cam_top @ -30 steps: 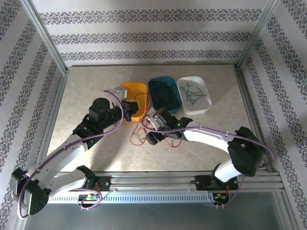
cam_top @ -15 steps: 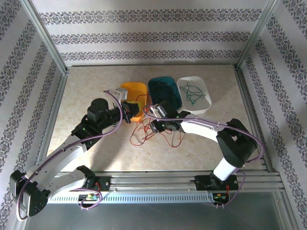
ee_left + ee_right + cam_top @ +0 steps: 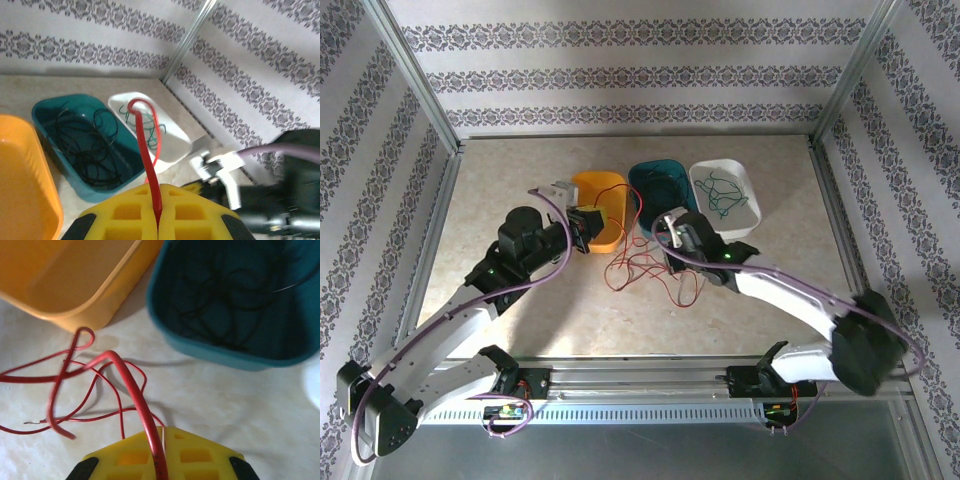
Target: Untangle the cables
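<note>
Orange bin [image 3: 75,275], teal bin [image 3: 210,352] near cables [image 3: 135,390]

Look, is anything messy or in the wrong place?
Yes. The red wires sprawl in a tangle on the table in front of the bins, while the black wires sit in the teal bin and the green wires in the white bin. The orange bin looks empty.
</note>
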